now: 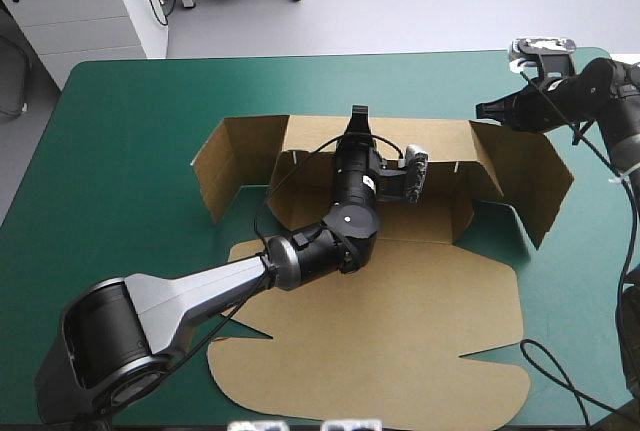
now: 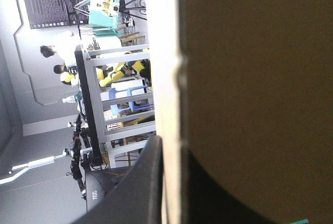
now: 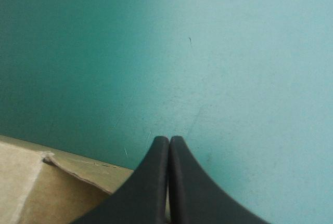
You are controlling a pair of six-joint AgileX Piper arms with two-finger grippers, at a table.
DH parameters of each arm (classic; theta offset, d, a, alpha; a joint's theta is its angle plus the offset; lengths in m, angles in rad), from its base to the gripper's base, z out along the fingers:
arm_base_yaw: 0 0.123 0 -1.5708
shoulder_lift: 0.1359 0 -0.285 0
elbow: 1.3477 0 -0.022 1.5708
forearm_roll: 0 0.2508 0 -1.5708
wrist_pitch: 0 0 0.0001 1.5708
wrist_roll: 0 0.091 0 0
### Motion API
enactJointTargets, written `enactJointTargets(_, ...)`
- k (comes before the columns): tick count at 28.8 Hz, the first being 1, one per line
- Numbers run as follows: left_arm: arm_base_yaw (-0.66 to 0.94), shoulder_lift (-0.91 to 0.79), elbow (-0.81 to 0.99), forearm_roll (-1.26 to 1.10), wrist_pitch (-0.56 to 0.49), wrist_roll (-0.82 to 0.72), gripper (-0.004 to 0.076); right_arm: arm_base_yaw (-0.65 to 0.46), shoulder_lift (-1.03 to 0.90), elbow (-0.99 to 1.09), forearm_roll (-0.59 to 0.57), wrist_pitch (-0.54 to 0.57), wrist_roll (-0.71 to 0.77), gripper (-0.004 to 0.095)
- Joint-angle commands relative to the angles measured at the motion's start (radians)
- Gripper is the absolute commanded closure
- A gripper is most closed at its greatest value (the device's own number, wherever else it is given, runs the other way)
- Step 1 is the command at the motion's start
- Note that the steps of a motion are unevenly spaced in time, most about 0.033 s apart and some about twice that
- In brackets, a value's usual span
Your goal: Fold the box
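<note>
The brown box [image 1: 380, 341] lies mid-table, its lid flat toward the front and its back wall [image 1: 310, 136] and two side flaps raised. My left gripper [image 1: 357, 116] reaches over the tray to the back wall's top edge. In the left wrist view the board's pale edge [image 2: 167, 78] runs between the black fingers [image 2: 143, 182], which are shut on it. My right gripper [image 1: 487, 109] hovers by the top of the right flap [image 1: 530, 176], fingers shut and empty. The right wrist view shows the right gripper [image 3: 169, 140] over teal-green cover, a board corner [image 3: 57, 187] beside it.
Bare teal-green cover [image 1: 130, 131] lies left of the box and along the far edge [image 1: 300, 59]. A white cabinet [image 1: 90, 11] stands beyond the table's far left corner. The left flap [image 1: 222, 166] stands upright.
</note>
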Motion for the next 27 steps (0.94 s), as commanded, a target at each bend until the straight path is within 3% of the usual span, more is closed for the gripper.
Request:
enactJointTargets(1,-0.014,-0.049,-0.017,-0.006,0.007,-0.005,0.0731,-0.039,-0.042,-0.033,0.000,0.013,0.003,0.0927)
enactJointTargets(12,-0.014,-0.049,-0.017,-0.006,0.012,-0.005,0.0731,-0.144,-0.046,0.021,0.119,0.136,-0.130,0.0927)
enactJointTargets(27,-0.014,-0.049,-0.017,-0.008,0.026,-0.005,0.0731,-0.238,-0.280,0.435,0.330,-0.044,-0.334,0.0927)
